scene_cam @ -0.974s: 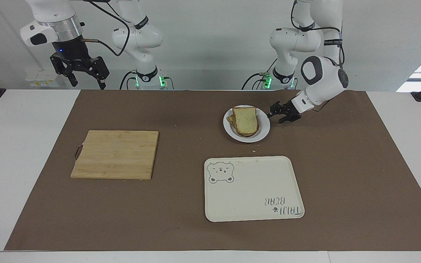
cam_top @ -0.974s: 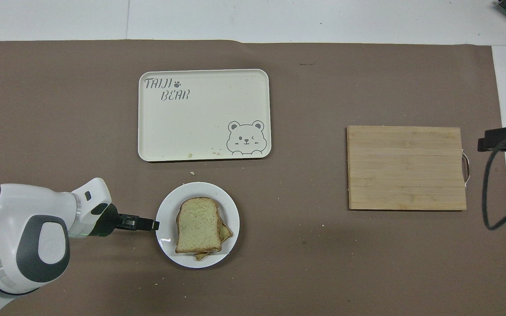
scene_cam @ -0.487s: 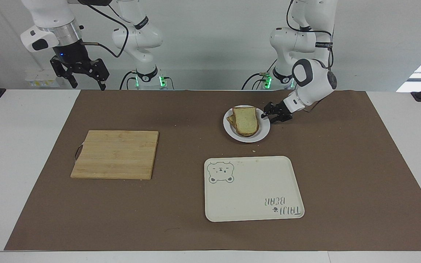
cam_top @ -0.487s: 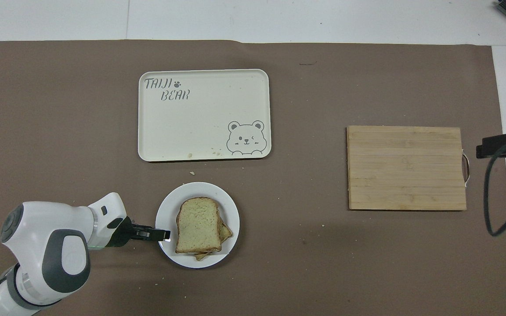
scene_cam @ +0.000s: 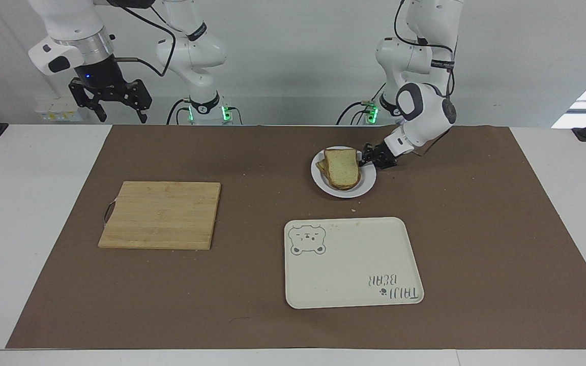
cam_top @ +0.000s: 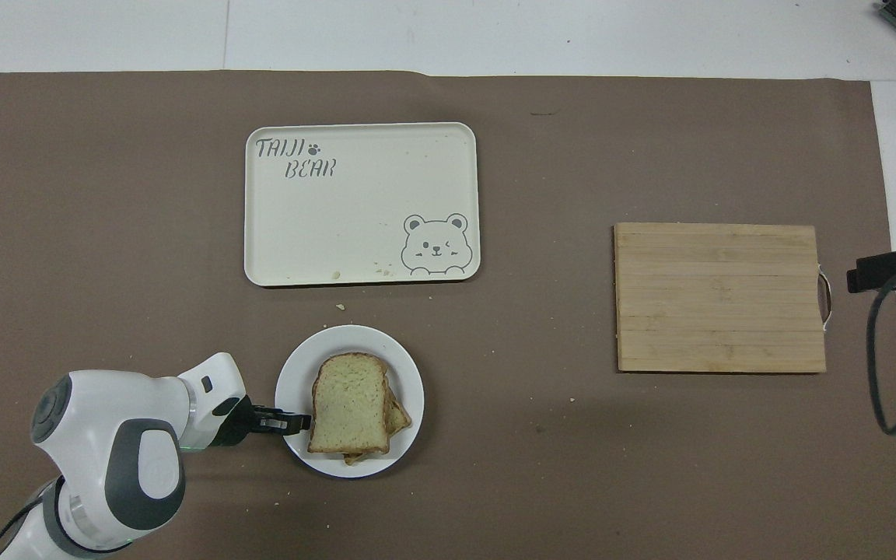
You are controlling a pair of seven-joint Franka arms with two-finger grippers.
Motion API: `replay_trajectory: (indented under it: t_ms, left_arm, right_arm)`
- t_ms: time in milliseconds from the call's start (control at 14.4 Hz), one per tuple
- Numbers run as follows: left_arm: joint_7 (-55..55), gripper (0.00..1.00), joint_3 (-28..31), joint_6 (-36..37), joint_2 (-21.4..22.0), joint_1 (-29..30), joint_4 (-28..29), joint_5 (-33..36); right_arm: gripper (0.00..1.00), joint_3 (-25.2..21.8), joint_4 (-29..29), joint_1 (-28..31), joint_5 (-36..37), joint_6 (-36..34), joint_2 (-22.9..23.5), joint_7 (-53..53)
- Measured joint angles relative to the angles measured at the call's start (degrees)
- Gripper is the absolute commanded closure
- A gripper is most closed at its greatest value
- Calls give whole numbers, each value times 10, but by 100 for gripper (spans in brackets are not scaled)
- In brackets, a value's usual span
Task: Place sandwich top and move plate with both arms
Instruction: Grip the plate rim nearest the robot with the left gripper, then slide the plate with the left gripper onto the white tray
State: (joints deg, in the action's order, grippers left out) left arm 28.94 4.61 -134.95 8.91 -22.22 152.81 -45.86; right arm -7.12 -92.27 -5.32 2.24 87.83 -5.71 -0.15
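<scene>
The sandwich top (scene_cam: 342,166), a pale bread slice with brown crust, lies on a stack of bread on the small white plate (scene_cam: 346,193). In the overhead view the slice (cam_top: 348,404) covers the darker slices on the plate (cam_top: 351,336). My left gripper (scene_cam: 365,156) is low at the plate's rim on the side toward the left arm's end of the table, close to the slice. The overhead view shows its tip (cam_top: 299,422) over the rim. My right gripper (scene_cam: 109,109) waits open, raised over the table's edge at the right arm's end.
The cream bear tray (scene_cam: 354,264) lies farther from the robots than the plate. A wooden cutting board (scene_cam: 160,214) lies toward the right arm's end. A brown mat (scene_cam: 476,244) covers the table. A few crumbs lie between the plate and the tray.
My left gripper has moved in from beside the plate to its rim, nearly at the bread. The right gripper has shifted only slightly. The plate has barely moved.
</scene>
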Motion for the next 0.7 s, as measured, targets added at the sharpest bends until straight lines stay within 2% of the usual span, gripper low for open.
replay_trajectory:
  t_ms: [417,696]
  left_arm:
    - [-1,100,8,24,0,6,-5,-30]
    - [1,100,10,67,-10,43,-30,-40]
  right_arm:
    - [0,0,0,0,0,-3,0,0]
    - [0,0,0,0,0,-4,0,0]
